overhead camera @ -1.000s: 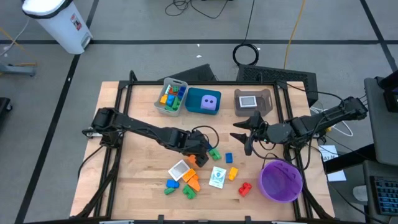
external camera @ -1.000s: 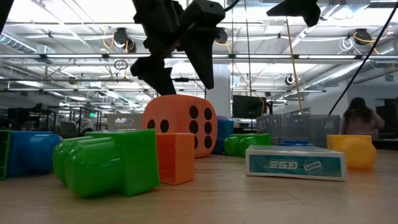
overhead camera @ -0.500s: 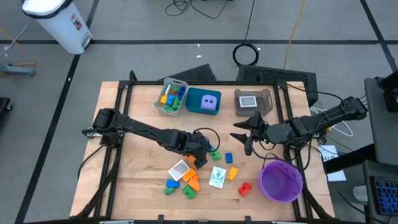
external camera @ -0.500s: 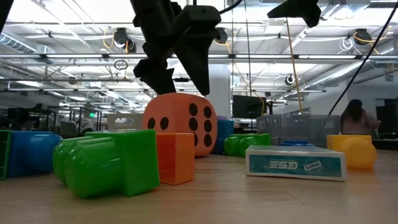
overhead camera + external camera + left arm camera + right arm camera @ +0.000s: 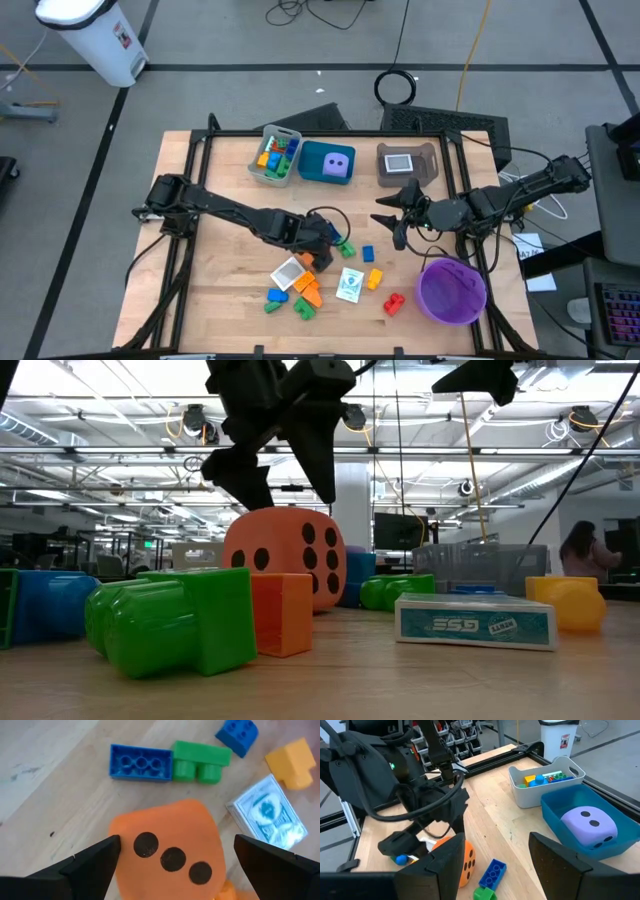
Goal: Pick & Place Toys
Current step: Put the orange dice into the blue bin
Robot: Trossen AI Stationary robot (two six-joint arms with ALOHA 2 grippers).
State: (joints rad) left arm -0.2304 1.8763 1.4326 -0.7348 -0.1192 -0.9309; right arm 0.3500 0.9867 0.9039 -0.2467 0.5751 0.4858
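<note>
Grey floor surrounds the wooden table, with a white bin standing off its far left corner. Along the table's far edge sit three trays in a row: a grey tray filled with small bricks, a teal tray holding the purple die, and a brown tray with a white picture card in it. Near the right front corner stands the round purple bowl.

Reaching in from the left edge, the left arm ends at the left pincer, which hangs over the orange die near the table's middle. Its fingers stand wide apart on either side of the die, and the wrist view shows a gap at the right finger, so the die is not gripped. From the right side, the right arm holds the right pincer above bare wood, partly open and holding nothing, well apart from the die.

Around the orange die lie loose toys: a green brick and a blue brick just beyond it, a yellow brick, a card box, a flat white card, an orange brick, further green pieces near the front edge, and a red brick close to the bowl.
</note>
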